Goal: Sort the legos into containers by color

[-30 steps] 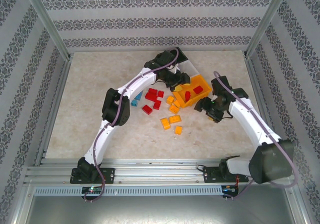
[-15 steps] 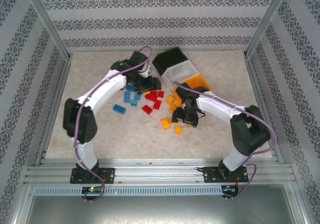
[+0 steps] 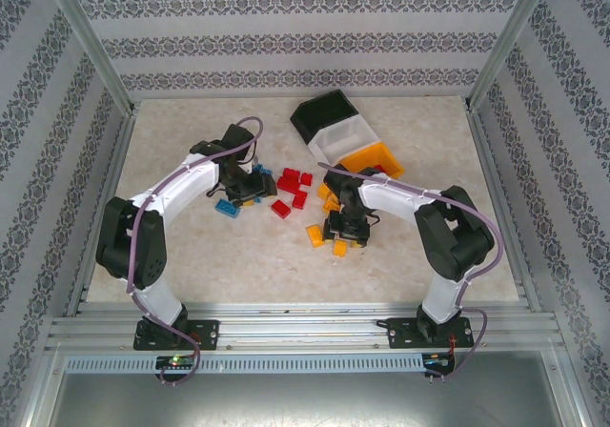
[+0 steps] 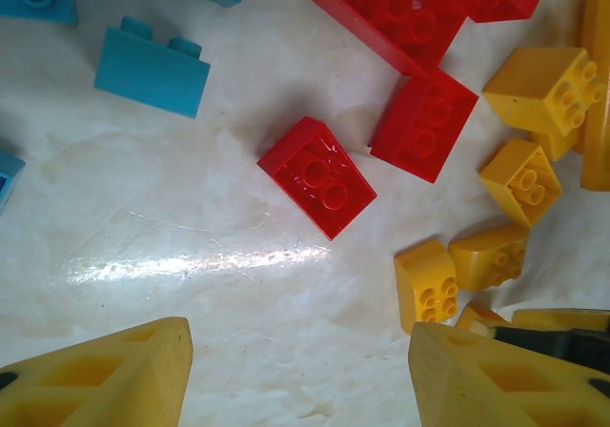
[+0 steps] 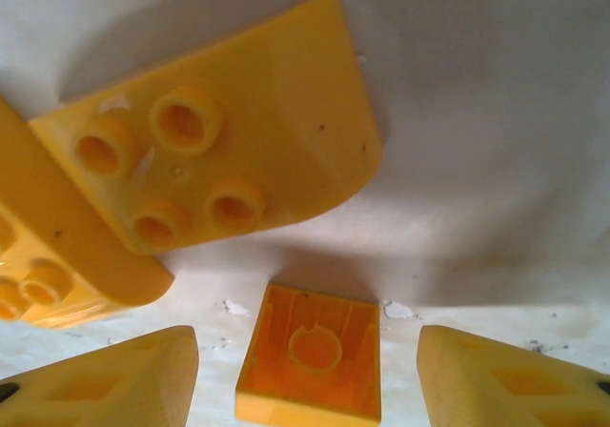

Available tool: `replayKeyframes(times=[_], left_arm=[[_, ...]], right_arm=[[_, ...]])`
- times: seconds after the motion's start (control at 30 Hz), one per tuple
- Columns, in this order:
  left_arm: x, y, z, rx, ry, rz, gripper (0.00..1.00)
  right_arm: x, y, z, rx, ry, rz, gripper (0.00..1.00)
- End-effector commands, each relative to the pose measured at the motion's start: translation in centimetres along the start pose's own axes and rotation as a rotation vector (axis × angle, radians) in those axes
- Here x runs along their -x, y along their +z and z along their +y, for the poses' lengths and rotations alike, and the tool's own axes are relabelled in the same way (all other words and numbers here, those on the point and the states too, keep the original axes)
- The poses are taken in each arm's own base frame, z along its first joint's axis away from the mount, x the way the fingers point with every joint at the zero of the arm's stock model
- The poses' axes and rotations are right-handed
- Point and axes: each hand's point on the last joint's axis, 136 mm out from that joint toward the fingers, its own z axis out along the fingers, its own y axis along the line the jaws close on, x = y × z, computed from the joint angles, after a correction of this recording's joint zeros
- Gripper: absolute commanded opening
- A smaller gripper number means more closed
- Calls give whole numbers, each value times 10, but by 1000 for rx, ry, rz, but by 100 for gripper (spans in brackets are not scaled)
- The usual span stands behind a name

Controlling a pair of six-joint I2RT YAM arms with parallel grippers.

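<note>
The left claw (image 4: 297, 355) is held with its yellow fingers (image 4: 105, 379) spread and nothing between them, over a bare patch of the desk (image 4: 172, 255), with a red brick (image 4: 317, 176) lying hollow side up just beyond the tips. The right claw (image 5: 307, 343) is likewise spread. A small orange-yellow brick (image 5: 310, 370) lies hollow side up between its pads, with a gap left on either side. A larger rounded orange-yellow brick (image 5: 219, 151) lies just beyond it. From above, the legos are seen scattered loose at mid-desk: the light blue legos (image 3: 229, 208) at the left by the left claw, the red legos (image 3: 291, 181) in the middle, and the orange-yellow legos (image 3: 319, 236) at the right around the right claw. The containers are set just far of the pile in a joined row slanting from far left to near right: the black bin (image 3: 324, 112), the white bin (image 3: 345, 139) and the orange bin (image 3: 374, 156). Something red can be made out in the orange bin. The desk is pale beige, marbled and glossy, and a streak of reflected light is carried on it. The space is closed in by walls (image 3: 305, 41) papered with bands of grey ornament. It is framed by aluminium posts (image 3: 86, 41), and an aluminium rail (image 3: 305, 336) runs along the near edge.
</note>
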Motion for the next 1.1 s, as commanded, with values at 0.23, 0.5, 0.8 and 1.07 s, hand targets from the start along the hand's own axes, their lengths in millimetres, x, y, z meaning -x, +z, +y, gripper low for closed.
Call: replayKeyframes(times=[0.23, 0.5, 0.8, 1.07], left_arm=[[6, -9, -5, -21, 35, -27, 63], [7, -5, -2, -25, 30, -15, 63], [7, -7, 5, -22, 19, -19, 63], [-7, -9, 18, -5, 3, 1, 64]], right_arm=[[-1, 6, 2, -23, 7, 9, 42], [-3, -17, 4, -17, 0, -20, 33], [38, -108, 23, 142, 34, -183, 33], [158, -181, 32, 207, 76, -358, 33]])
